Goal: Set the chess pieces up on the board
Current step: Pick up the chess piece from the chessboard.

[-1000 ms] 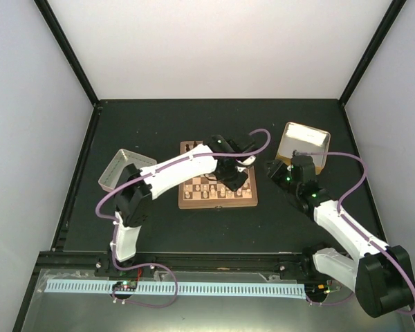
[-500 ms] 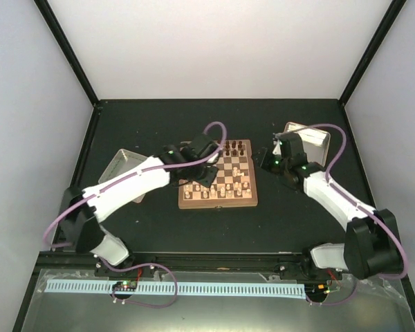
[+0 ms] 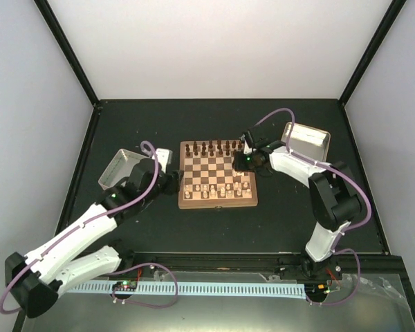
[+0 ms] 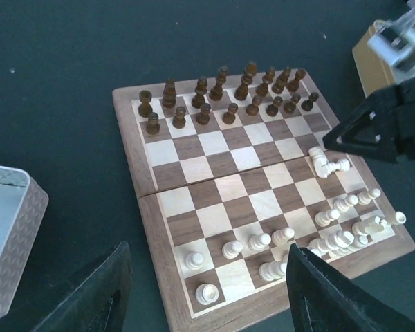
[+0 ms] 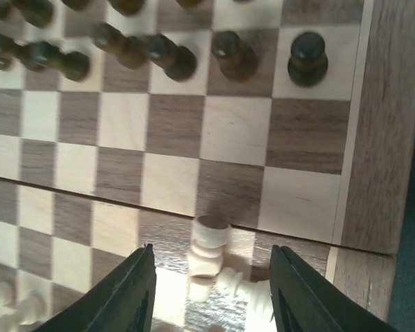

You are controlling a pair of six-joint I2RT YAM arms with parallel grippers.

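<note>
The board (image 3: 218, 174) lay on the dark surface (image 3: 159, 124). The chess pieces (image 4: 335, 241) filled its two near rows, bunched toward its near-right corner. Two toppled pieces (image 5: 209, 243) lay by its right edge between the right jaws, which stood wide, clamping nothing. The left jaws gaped wide and empty at its left edge. Dark pieces (image 4: 225, 97) lined its far rows.

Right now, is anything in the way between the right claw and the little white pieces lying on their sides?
No, nothing I can see is in the way. The open right gripper sits over the toppled chess pieces, with a finger on either side of them. The dark pieces stand rows away on the board.
</note>
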